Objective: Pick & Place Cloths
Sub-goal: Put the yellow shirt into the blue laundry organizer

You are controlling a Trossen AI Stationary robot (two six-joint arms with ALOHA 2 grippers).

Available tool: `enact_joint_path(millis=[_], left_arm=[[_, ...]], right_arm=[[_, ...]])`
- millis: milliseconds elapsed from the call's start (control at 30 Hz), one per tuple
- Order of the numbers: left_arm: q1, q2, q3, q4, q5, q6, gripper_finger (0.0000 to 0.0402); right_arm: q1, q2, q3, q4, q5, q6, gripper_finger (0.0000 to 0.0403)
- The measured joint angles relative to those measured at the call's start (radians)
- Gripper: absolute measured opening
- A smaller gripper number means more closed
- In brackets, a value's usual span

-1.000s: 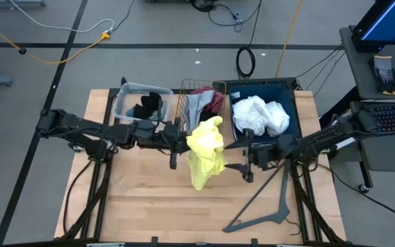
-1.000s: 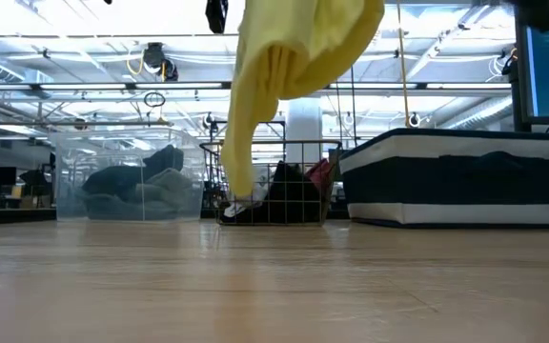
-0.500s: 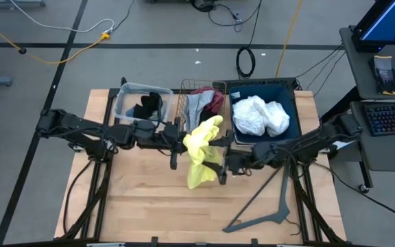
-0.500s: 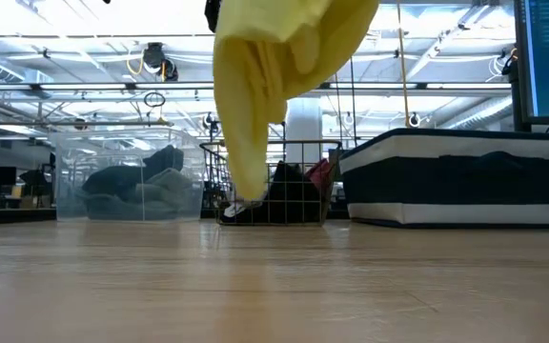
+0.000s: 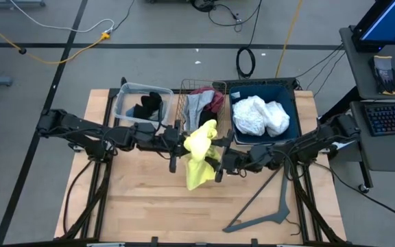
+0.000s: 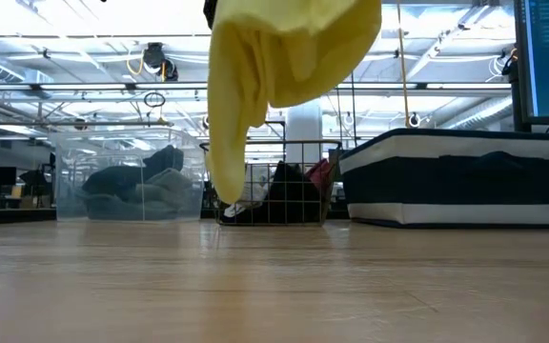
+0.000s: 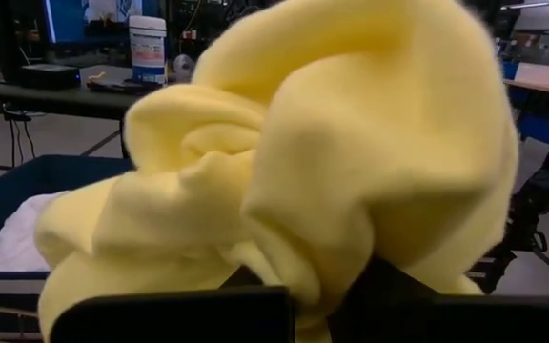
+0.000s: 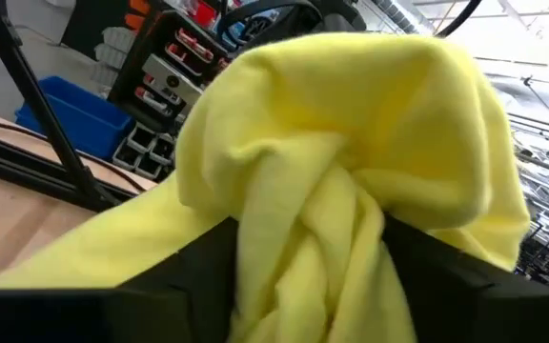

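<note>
With the left end effector clamped on the yellow cloth (image 5: pixel 199 154) and the right end effector still closing on it, we judged moving them together toward the bins beyond would avoid stretching it.

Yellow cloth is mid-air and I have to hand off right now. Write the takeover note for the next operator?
Left gripper and right gripper: left shut, right still closing on the yellow cloth, held above the table.
Done: white cloth in the blue bin; black cloth in the clear tub; grey and maroon pieces in the wire basket.
Left: place the yellow cloth.
</note>
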Motion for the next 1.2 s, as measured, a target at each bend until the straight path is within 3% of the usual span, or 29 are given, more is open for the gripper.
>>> enact_joint_path(millis=[233, 333, 467, 600, 1033, 1200], left_arm=[[0.000, 0.000, 0.000, -0.007, 0.002, -0.001, 0.0039], [0.001, 0.000, 0.000, -0.009, 0.003, -0.002, 0.0039], [0.002, 0.000, 0.000, -0.017, -0.023, -0.017, 0.0043], [0.003, 0.000, 0.000, -0.018, -0.045, -0.014, 0.0069], [0.004, -0.076, 0.004, 0.007, -0.027, 0.007, 0.0231], [0.004, -0.138, 0.004, -0.084, -0.034, 0.008, 0.0273]], right_arm=[[0.001, 0.000, 0.000, -0.002, 0.002, 0.000, 0.0090], [0.002, 0.000, 0.000, -0.003, 0.002, -0.016, 0.0053], [0.003, -0.009, -0.002, -0.009, 0.008, -0.039, 0.0051], [0.026, -0.026, -0.002, -0.013, 0.107, -0.085, 0.0051], [0.065, -0.125, -0.005, 0.003, 0.361, -0.260, 0.0051], [0.068, -0.185, -0.005, 0.055, 0.425, -0.371, 0.0051]])
